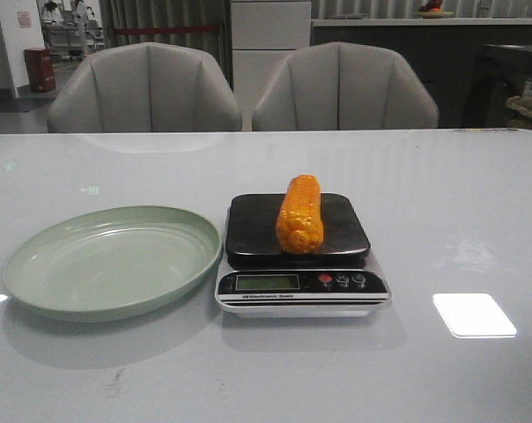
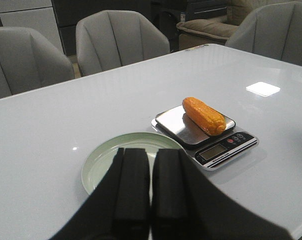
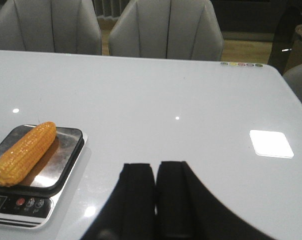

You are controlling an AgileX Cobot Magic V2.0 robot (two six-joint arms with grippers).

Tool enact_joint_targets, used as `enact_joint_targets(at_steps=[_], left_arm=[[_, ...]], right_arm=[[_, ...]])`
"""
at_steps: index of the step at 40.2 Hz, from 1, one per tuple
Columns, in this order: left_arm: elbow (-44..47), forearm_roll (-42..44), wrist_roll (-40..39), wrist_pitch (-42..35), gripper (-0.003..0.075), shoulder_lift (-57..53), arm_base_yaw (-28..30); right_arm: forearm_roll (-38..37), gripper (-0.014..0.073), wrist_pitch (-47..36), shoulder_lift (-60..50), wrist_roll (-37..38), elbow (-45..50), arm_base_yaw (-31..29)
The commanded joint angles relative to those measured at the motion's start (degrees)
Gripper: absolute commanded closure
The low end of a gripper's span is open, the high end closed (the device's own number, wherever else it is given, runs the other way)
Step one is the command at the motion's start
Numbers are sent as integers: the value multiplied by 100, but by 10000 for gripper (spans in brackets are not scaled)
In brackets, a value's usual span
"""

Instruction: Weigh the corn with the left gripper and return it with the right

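front: faces chairs | wrists: look from either side; all share scale (image 1: 301,256)

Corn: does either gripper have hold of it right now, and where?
No. The corn lies free on the scale; the left gripper and right gripper are shut on nothing, away from it.

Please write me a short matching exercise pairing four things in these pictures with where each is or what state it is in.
Column one:
1. corn
2. green plate
3. left pincer
4. scale

Column two:
A. empty, on the table left of the scale
B. lying on the scale's dark platform
C. shut, holding nothing, back from the plate
D. on the table, display and buttons facing the robot

Pairs: 1-B, 2-A, 3-C, 4-D
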Motion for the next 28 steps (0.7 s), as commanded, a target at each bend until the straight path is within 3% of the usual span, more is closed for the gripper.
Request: enact_joint_targets(at_steps=[1,8,12,15,20,28], left_arm=[[-143,29,-17,-483,599,-68,-8],[-117,29,-17,-483,599,-68,-8],[-105,29,-17,-483,599,-68,-8],[-105,29,-17,-483,599,-68,-8],[-105,29,-17,-483,599,-68,-8],[-105,29,-17,-483,599,-68,-8]], right_arm=[[-62,435,-379,140,-47,-226,-7],[-16,424,-359,151,-47,-226,-7],[3,329,-320,151,-47,-226,-7],[3,190,-315,163,-47,-226,-7],[10,36,-373,316,-47,-275,82],[89,-1,-348,1053,-47,-659,593]])
